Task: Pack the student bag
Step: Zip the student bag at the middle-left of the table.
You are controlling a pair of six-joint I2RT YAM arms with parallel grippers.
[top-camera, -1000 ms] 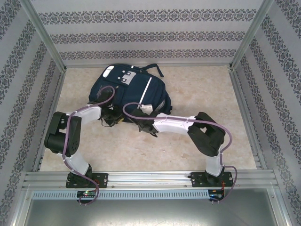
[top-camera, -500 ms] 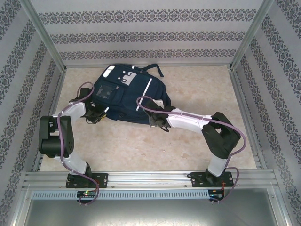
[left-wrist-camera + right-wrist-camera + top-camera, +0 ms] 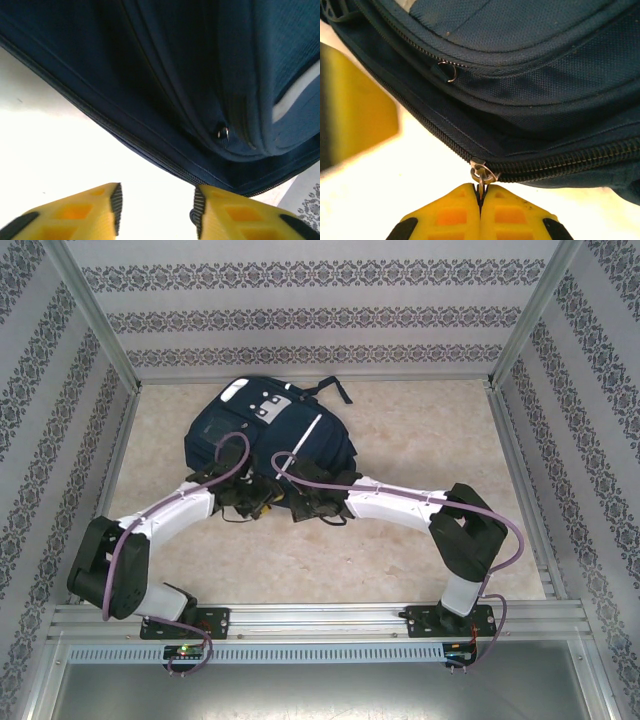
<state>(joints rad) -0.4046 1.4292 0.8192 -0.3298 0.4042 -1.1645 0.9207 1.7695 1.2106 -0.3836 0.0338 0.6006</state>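
Bag (image 3: 265, 435) has its zip (image 3: 570, 162) along the near edge. Right end effector (image 3: 480, 192) pinches the pull (image 3: 481, 176) there; left end effector (image 3: 156, 205) is spread just beside that edge.

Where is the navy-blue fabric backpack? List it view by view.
Top external: navy-blue fabric backpack, left of centre.
Left wrist: backpack across the top, above the left tool.
Right wrist: backpack across the top, zip pull in right tool.
Shared landmark: its zip, in both wrist views.

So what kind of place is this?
Probably a robot testing booth, not a home: a metal frame and patterned wall panels enclose a table, where the student bag lies.
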